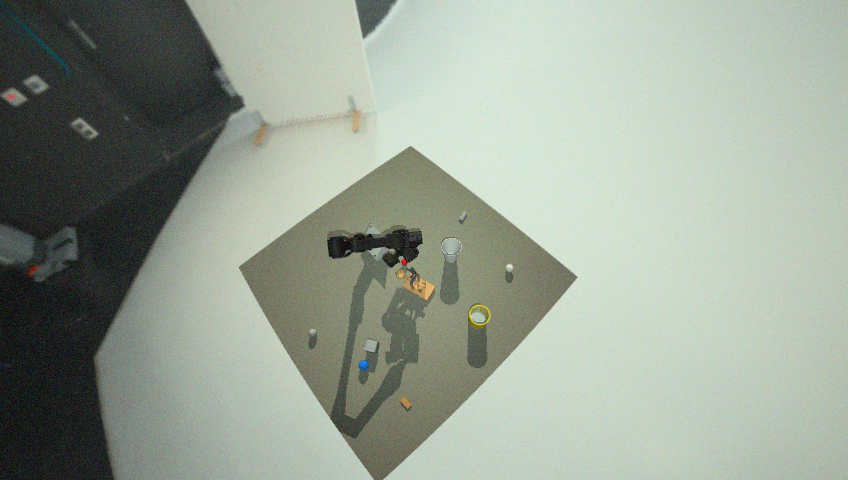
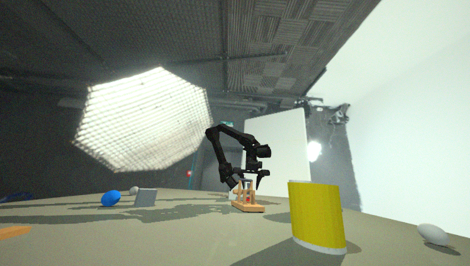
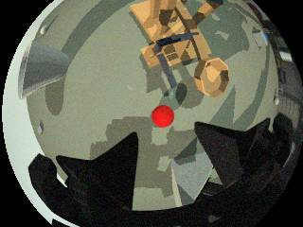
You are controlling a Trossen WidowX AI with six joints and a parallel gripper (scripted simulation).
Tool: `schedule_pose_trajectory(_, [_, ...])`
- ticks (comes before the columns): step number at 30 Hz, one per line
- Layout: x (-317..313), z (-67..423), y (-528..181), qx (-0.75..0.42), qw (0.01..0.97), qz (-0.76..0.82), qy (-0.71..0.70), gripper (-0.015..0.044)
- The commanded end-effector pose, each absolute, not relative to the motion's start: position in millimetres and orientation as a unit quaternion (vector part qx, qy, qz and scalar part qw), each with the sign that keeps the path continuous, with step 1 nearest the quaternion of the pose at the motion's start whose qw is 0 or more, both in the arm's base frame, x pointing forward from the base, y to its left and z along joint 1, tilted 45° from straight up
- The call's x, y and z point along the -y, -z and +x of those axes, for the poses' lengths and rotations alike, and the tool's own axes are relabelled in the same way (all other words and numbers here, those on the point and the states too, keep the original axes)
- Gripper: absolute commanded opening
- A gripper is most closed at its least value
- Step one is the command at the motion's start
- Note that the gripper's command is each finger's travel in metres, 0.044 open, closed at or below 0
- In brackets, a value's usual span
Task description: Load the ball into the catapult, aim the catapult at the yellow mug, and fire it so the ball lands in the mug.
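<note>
In the wrist view the red ball (image 3: 163,115) is seen on the mat, not in the cup – just beside the catapult (image 3: 177,32). The gripper (image 3: 170,146) is held partly open above it, w/ nothing grasped. The yellow mug (image 2: 316,216) stands well apart to the right. If closed off-centre, the ball could be pushed away – or the catapult knocked

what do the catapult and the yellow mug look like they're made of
Catapult: looks like light wood, with tan matte beams and a flat base, plus a darker, possibly metal crossbar. Yellow mug: smooth, evenly coloured wall with a pale rim, perhaps glazed ceramic or plastic; can't tell which.
</note>
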State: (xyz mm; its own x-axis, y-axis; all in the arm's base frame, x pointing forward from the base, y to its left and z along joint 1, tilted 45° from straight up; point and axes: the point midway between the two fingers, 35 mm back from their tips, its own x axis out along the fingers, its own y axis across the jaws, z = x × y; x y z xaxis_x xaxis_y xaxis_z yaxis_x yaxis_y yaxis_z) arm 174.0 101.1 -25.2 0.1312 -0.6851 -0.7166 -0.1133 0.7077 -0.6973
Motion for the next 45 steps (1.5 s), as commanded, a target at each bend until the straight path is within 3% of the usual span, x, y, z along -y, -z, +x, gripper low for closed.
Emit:
schedule_pose_trajectory(1, [-92.3, 174.0, 31.8, -0.624, 0.681, -0.318, 0.212, 0.03])
schedule_pose_trajectory(32, [-61.5, 180.2, 62.5, -0.624, 0.681, -0.318, 0.213, 0.03])
schedule_pose_trajectory(37, [-61.5, 180.2, 62.5, -0.624, 0.681, -0.318, 0.213, 0.0169])
schedule_pose_trajectory(45, [-61.5, 180.2, 62.5, -0.624, 0.681, -0.318, 0.213, 0.0115])
